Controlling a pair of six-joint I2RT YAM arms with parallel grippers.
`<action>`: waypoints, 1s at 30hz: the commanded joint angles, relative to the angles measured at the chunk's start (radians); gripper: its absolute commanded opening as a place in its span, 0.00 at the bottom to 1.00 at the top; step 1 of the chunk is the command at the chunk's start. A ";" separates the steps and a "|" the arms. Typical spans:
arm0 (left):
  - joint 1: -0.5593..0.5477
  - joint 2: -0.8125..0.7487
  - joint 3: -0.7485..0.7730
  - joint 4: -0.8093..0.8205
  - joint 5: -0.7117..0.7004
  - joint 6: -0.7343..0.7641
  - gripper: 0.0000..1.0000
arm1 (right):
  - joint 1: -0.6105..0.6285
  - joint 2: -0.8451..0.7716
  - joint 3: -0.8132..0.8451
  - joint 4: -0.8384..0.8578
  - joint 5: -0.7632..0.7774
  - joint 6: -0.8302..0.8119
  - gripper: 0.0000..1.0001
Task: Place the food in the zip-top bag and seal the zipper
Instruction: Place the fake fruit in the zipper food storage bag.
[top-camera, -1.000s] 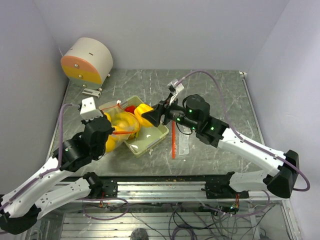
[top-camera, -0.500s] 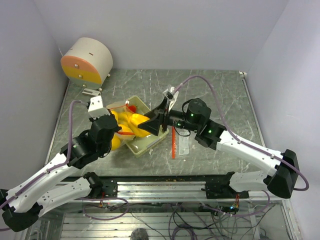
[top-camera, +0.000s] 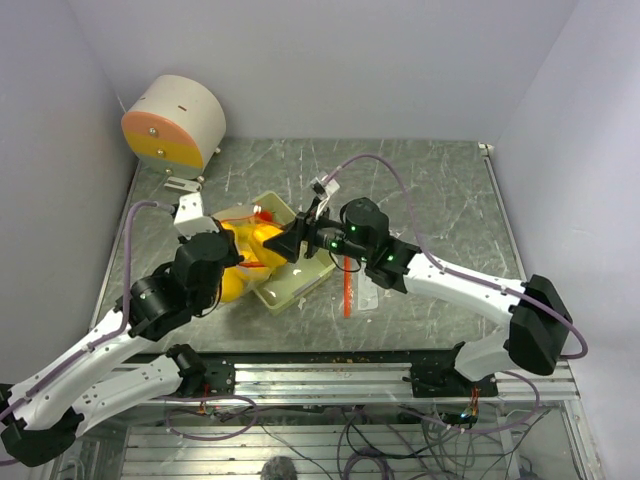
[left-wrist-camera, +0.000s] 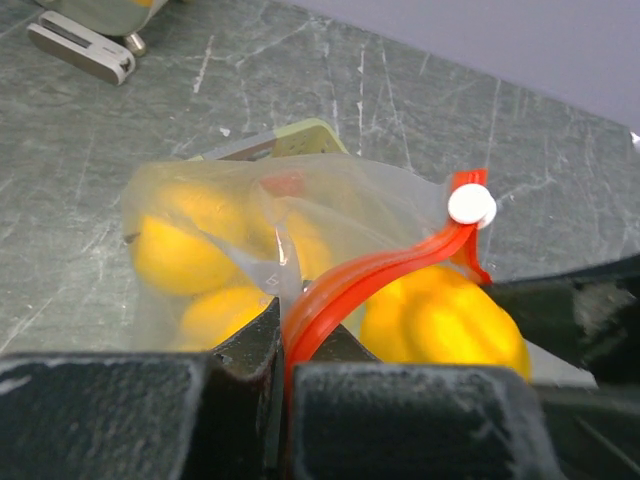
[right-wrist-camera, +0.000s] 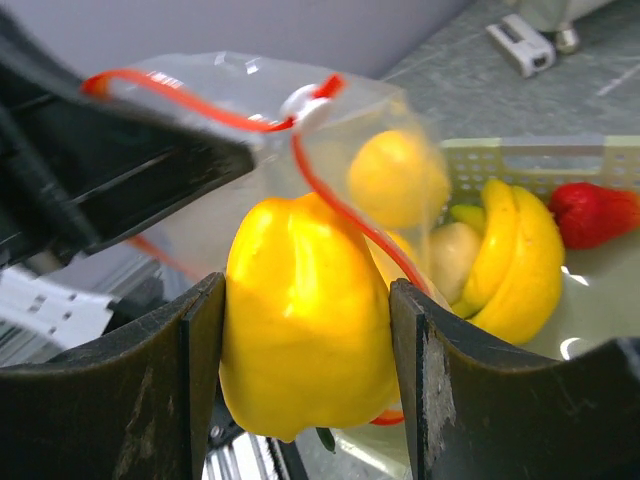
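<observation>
Left fingers (top-camera: 230, 265) pinched tight on the zipper (left-wrist-camera: 380, 262), propping the zip-top bag (left-wrist-camera: 200, 215) mouth open. Right fingers (top-camera: 289, 243) grip a yellow fruit (right-wrist-camera: 305, 320) right at that opening. I should push it deep past the strip before letting go, left pull steady.

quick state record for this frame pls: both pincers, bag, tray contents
left pincer: shut on zipper, holding the bag mouth up
right pincer: shut on yellow fruit, at the bag mouth
zip-top bag: unsealed, yellow pieces inside
tray: holds banana and red piece
</observation>
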 joint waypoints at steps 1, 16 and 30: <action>-0.003 -0.024 0.020 0.032 0.084 -0.031 0.07 | 0.011 0.023 0.030 0.080 0.233 0.031 0.42; -0.004 0.014 -0.071 0.166 0.134 -0.038 0.07 | 0.169 0.070 0.139 -0.056 0.484 -0.046 0.99; -0.002 -0.015 -0.124 0.175 0.136 -0.074 0.07 | 0.166 -0.031 0.223 -0.294 0.745 0.024 0.93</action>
